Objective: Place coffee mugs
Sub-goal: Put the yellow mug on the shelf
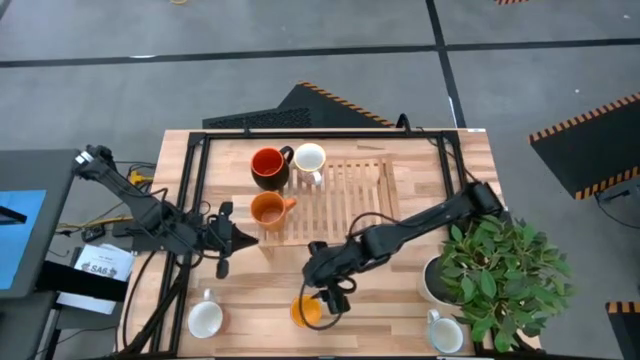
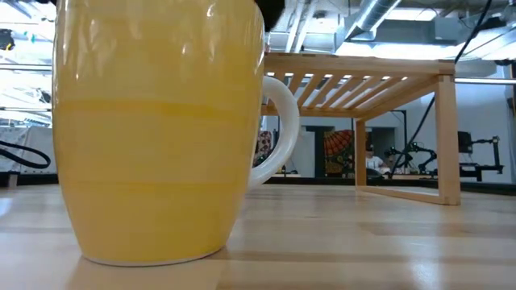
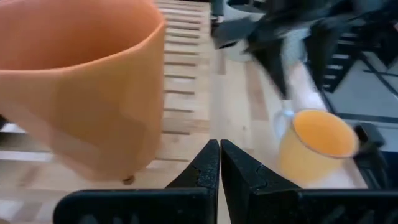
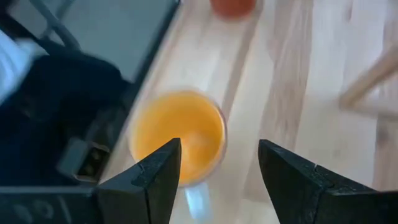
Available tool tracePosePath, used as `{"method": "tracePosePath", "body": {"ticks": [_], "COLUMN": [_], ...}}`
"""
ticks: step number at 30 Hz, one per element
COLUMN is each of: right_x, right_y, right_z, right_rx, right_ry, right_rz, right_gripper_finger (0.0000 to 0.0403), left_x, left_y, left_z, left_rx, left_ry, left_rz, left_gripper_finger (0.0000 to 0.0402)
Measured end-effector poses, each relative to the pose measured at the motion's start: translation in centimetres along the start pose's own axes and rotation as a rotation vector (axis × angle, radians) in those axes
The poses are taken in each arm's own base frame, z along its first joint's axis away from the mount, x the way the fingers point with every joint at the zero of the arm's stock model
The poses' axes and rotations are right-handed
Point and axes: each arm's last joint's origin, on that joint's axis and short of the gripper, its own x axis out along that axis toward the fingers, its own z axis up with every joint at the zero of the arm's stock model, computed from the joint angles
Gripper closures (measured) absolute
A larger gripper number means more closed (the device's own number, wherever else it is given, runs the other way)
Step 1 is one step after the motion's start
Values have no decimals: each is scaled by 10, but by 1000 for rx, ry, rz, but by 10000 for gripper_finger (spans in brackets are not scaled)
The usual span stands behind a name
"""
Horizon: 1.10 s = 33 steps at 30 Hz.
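Six coffee mugs are showing on the wooden table (image 1: pixel 400 300) in the high view. Item one: a yellow-orange mug (image 1: pixel 308 309) is standing upright on the bare table near the front edge, filling the low view (image 2: pixel 157 133) with its pale handle to the side; the right wrist view is looking down into its orange interior (image 4: pixel 179 137). Item two: an orange mug (image 1: pixel 268 209) is sitting on the front left part of the slatted wooden rack (image 1: pixel 350 190), also looming large in the left wrist view (image 3: pixel 81 81). Item three: a dark mug with red inside (image 1: pixel 268 165) is sitting at the rack's back left. Item four: a white mug (image 1: pixel 309 160) is standing just beside it, seemingly touching. Items five and six: a pale mug (image 1: pixel 206 319) is resting near the front left corner, another pale mug (image 1: pixel 445 331) near the front right.

The right gripper (image 1: pixel 325 283) is hovering just above the yellow-orange mug, its fingers (image 4: pixel 155 171) partly open and holding nothing. The left gripper (image 1: pixel 232 240) is waiting just left of the orange mug, its fingers (image 3: pixel 202 171) pressed together, empty.

A potted plant (image 1: pixel 505 270) is occupying the right side of the table.
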Motion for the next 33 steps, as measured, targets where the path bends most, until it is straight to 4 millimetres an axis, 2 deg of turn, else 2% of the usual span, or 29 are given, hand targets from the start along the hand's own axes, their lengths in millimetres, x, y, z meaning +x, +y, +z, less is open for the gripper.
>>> {"method": "tracePosePath", "body": {"ticks": [4,12,15,20,26,33], "right_x": [9,9,10,39,57,61], "right_y": [-2,-1,0,-4,-7,-8], "right_z": [-2,-5,-5,-18,-27,-30], "right_rx": [5,57,91,152,191,204], "right_ry": [28,57,58,121,158,173], "right_rz": [12,38,68,70,70,65], "right_gripper_finger": [164,164,164,164,164,172], "left_x": [-12,-30,-30,-28,-26,-27], "left_y": [10,27,29,29,30,30], "left_z": [-1,0,0,-3,-6,-6], "left_rx": [-26,-28,-14,-31,-35,-37], "left_ry": [20,-19,-25,-20,-12,-13], "left_rz": [4,118,142,155,157,158], "left_gripper_finger": [401,401,401,401,402,401]}}
